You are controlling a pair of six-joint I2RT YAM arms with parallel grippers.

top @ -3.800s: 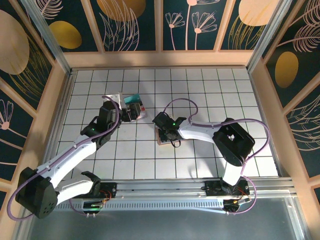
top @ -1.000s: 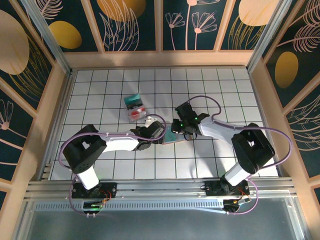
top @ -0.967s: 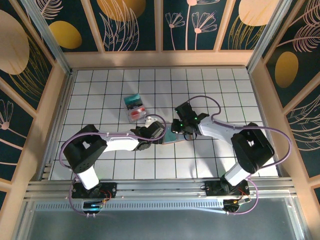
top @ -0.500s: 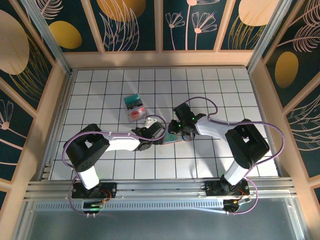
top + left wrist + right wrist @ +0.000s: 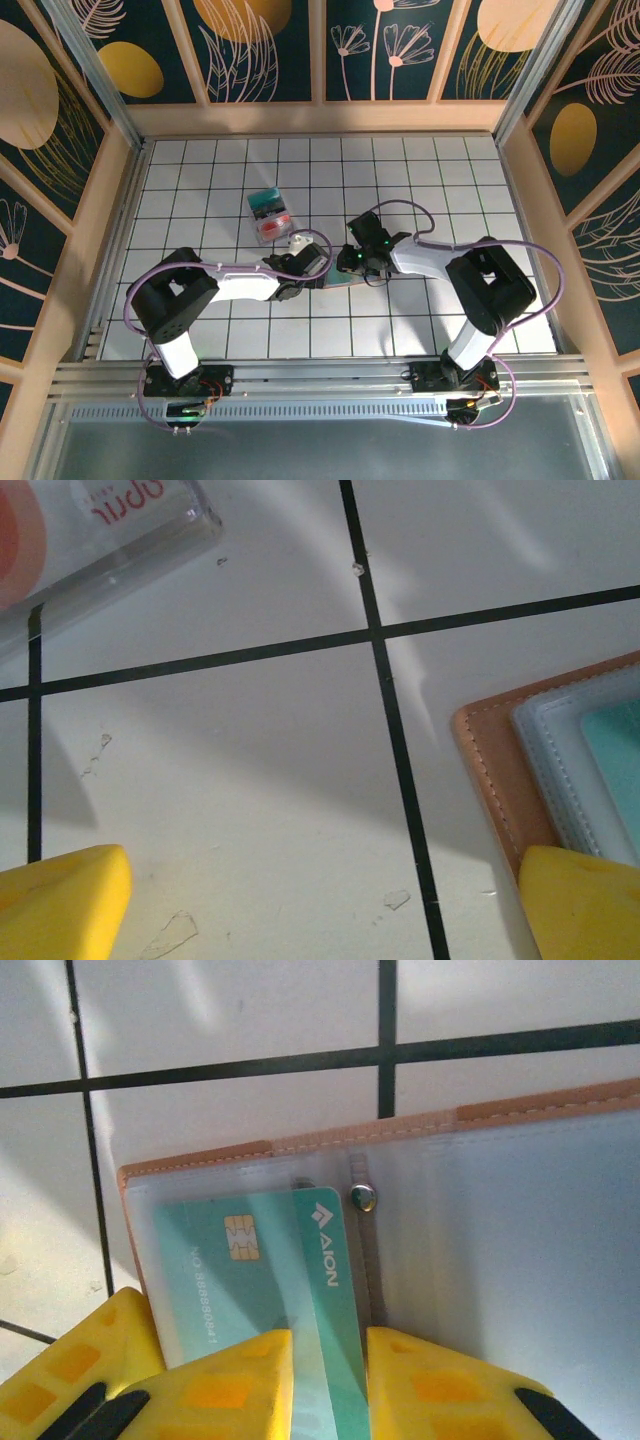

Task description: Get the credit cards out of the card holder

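Note:
The card holder point(image 5: 345, 279) lies open on the tiled table between both arms, tan rim point(image 5: 200, 1151) outside, clear blue-grey sleeves inside. A teal chip card point(image 5: 230, 1260) sits in its left sleeve, with a darker strip slid out toward the snap at the spine. My right gripper point(image 5: 328, 1385) stands over that card, its yellow fingers point(image 5: 440, 1385) a narrow gap apart on either side of the exposed strip. My left gripper point(image 5: 320, 910) is open and low at the holder's left corner point(image 5: 500, 770). Its right finger point(image 5: 585, 900) rests against that corner.
A small pile with a teal card and a red-and-clear case point(image 5: 270, 213) lies behind the left gripper; its clear edge point(image 5: 110, 530) shows in the left wrist view. Wooden walls point(image 5: 320, 118) ring the white gridded table.
The left arm has come from the pile to the holder's left edge. Over the last second the right gripper has shifted slightly left over the holder; the holder stays put.

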